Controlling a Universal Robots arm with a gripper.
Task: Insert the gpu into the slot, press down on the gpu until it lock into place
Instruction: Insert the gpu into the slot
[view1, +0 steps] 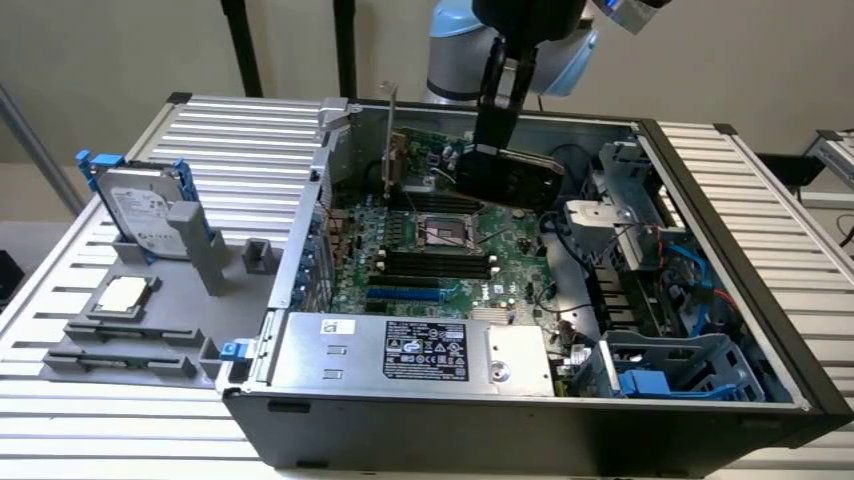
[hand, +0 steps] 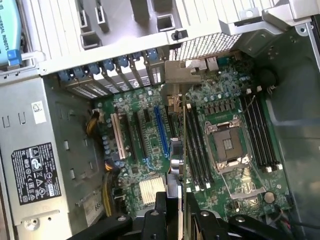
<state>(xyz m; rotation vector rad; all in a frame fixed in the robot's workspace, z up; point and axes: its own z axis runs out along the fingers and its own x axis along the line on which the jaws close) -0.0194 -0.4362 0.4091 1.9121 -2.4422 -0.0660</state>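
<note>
— While the gpu (view1: 514, 177) hangs in the air like this, can we say that any step is finished?

— Only the picking up, I think. The gripper (view1: 486, 146) has its jaws closed on the upper edge of the card. It holds the card upright above the motherboard (view1: 514, 262), toward the far side of the open case (view1: 534, 432). The lower edge of the card touches nothing.

— And the slot (view1: 404, 294)?

— It is empty. This blue strip lies nearer to the power supply (view1: 400, 350), apart from the card. In the wrist view the gripper (hand: 175, 212) looks down along the gpu (hand: 174, 170), seen edge-on. The slot (hand: 161, 131) runs just beside it there, almost parallel. So, in my judgement, the inserting and the pressing down until it locks are both left to do.

— How does the card look?

— Long, flat and green, with a matte black shroud on the side facing the exterior camera. It sits a little tilted in the jaws, not perfectly level. The state of its contact edge I cannot tell.
</note>
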